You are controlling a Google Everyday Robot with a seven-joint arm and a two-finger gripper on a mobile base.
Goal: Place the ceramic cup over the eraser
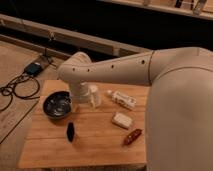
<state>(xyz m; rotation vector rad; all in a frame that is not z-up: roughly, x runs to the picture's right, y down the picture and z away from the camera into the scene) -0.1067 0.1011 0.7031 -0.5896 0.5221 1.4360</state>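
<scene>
White gripper (86, 98) by white cup (94, 96); black eraser (70, 131)

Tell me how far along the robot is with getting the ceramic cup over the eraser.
Nothing looks finished: the eraser stands uncovered near the front of the table. In hand: the gripper is raised over the back of the table, near the ceramic cup, between it and the metal bowl; whether it holds the cup cannot be told. Left: lift the cup, carry it forward and lower it over the eraser.
</scene>
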